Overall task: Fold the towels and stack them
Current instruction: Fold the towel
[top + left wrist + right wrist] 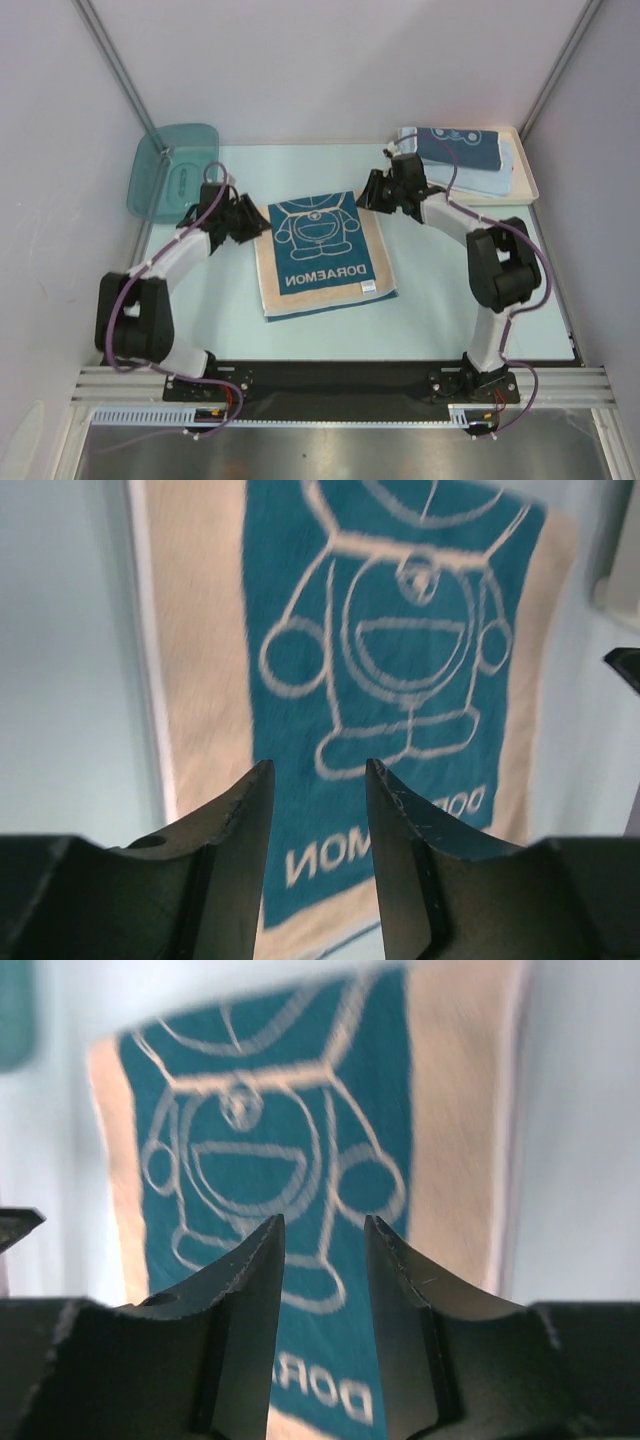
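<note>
A beige towel (322, 252) with a teal panel, a cartoon cat and the word DORAEMON lies flat in the middle of the table. It also shows in the left wrist view (390, 650) and in the right wrist view (300, 1130). My left gripper (256, 221) hovers at the towel's far left corner, open and empty (318, 770). My right gripper (372, 195) hovers at the far right corner, open and empty (324, 1222). A dark-blue towel with a cartoon face (462, 146) lies folded on a light-blue towel (490, 180) in the cream tray (530, 175).
A translucent blue plastic bin (172, 170) stands tilted at the far left against the wall. The tray sits at the far right corner. White walls close in the table on three sides.
</note>
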Tool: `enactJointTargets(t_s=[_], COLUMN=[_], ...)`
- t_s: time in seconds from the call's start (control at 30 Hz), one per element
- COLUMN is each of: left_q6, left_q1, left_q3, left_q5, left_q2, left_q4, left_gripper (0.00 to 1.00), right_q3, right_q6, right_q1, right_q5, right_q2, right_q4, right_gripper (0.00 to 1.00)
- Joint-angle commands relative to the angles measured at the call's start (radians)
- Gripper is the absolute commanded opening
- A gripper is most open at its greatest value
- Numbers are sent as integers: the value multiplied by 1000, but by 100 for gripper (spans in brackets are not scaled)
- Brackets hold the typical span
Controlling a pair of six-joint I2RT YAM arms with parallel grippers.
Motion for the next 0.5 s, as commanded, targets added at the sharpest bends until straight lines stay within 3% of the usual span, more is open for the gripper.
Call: enactJointTargets(t_s=[0.0, 0.17, 0.47], left_q6=[0, 14, 43], left_q1=[18, 35, 76], left_q3=[128, 264, 395], left_q5=[5, 35, -3], left_q2=[116, 326, 522], left_q4=[127, 165, 162], left_gripper=[46, 41, 37], right_q3=[172, 303, 447], right_q6=[9, 58, 55], right_q1=[-4, -8, -76], right_q5=[-124, -187, -174], right_q2=[122, 283, 467], right_q4=[89, 131, 113], right_gripper=[42, 40, 38])
